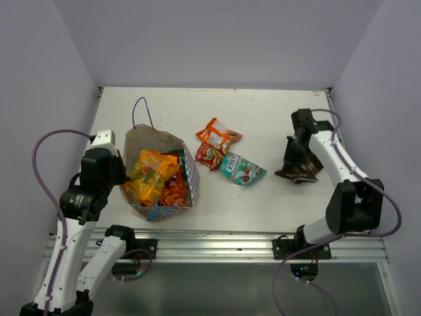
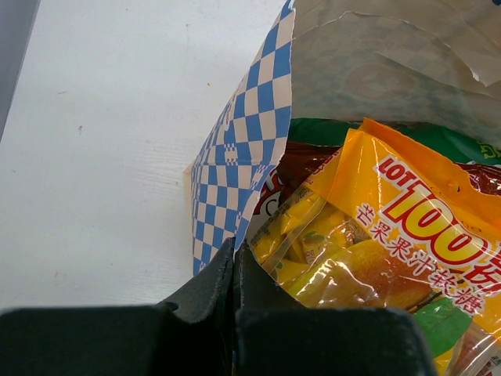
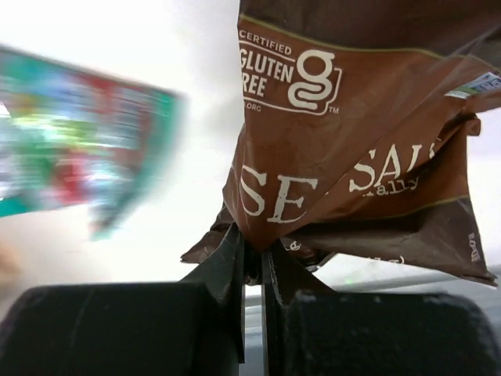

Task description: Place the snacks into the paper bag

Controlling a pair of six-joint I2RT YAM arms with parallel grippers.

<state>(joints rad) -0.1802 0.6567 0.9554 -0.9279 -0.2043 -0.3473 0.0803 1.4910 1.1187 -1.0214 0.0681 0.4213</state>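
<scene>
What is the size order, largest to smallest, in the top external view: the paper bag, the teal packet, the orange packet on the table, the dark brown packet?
1. paper bag, clearly largest.
2. teal packet and orange packet: alike, not ranked.
Unranked: dark brown packet, similar too, but the right gripper hides part.

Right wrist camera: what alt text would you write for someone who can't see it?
The right gripper, its two black fingers closed, pinches the crumpled edge of a dark brown snack packet printed "certified gluten free". A blurred teal packet lies on the white table at the picture's left.
</scene>
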